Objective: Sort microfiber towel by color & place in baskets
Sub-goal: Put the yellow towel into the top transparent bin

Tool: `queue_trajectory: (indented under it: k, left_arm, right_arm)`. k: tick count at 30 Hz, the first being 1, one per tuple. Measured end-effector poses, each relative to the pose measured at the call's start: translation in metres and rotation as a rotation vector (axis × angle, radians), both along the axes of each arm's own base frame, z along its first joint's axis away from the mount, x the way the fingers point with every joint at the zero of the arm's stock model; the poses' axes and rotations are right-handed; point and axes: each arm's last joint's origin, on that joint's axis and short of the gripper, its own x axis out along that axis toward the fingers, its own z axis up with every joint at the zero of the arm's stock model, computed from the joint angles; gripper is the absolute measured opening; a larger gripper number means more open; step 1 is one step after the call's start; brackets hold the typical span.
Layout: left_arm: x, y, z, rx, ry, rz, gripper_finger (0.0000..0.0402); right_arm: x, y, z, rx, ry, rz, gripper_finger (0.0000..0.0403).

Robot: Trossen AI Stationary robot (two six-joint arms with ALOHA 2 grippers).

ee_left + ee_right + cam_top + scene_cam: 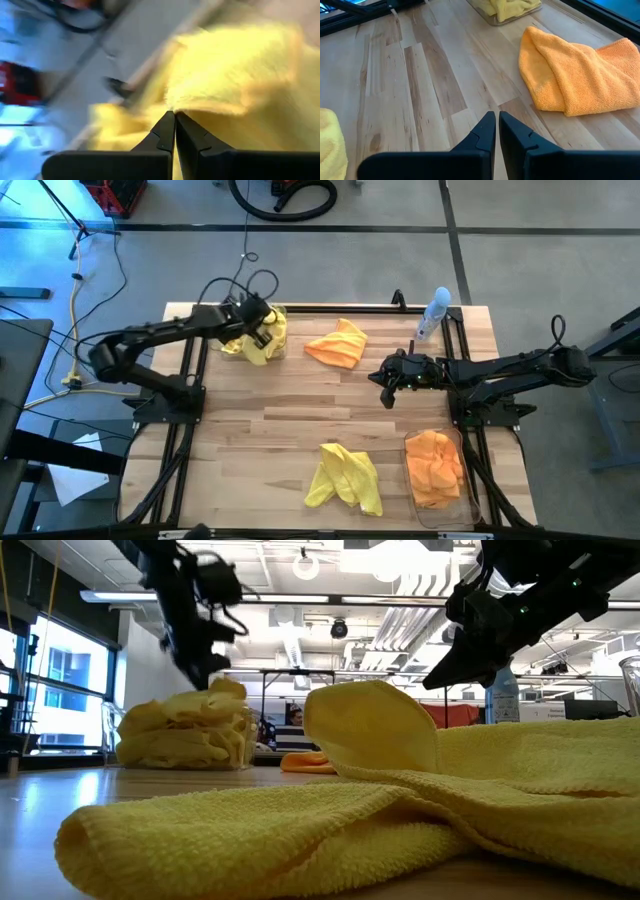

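Wooden bench (260, 405): your yellow basket (262, 340) at 11 o'clock and orange basket (440, 472) at 5 are loaded. One orange towel (338, 343) at 12 and one yellow towel (345, 478) at 6 remain. Left gripper (262, 330), fingers together, over yellow basket; right gripper (386, 392), fingers together, empty mid-bench.

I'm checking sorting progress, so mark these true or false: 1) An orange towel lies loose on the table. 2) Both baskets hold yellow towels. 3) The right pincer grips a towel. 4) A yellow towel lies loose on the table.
1) True: the loose orange towel lies on the table.
2) False: the left basket holds yellow, the right basket orange.
3) False: the right pincer is shut, holding nothing.
4) True: the loose yellow towel lies at the near edge.
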Motion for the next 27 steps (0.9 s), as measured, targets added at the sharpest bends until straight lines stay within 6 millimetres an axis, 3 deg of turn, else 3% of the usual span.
queue_trajectory:
  k: [3, 7, 12, 19, 27]
  left_arm:
    - [0.004, 0.005, -0.022, -0.108, 0.022, -0.032, 0.0000]
    - [0.006, 0.014, -0.046, -0.153, 0.040, 0.051, 0.0001]
    - [0.008, 0.034, -0.064, -0.317, -0.129, 0.101, 0.0001]
    - [0.002, 0.054, -0.080, -0.479, -0.269, 0.174, 0.0008]
    - [-0.002, 0.059, -0.084, -0.521, -0.306, 0.235, 0.0075]
  right_arm:
    - [0.000, 0.000, 0.000, -0.014, 0.004, 0.008, 0.0019]
    - [0.000, -0.001, 0.000, -0.027, 0.006, -0.017, 0.0019]
    - [-0.001, -0.001, -0.001, -0.031, 0.017, -0.038, 0.0019]
    - [-0.002, -0.001, -0.002, -0.022, 0.030, -0.042, 0.0019]
    - [-0.002, -0.001, -0.002, -0.023, 0.031, -0.042, 0.0019]
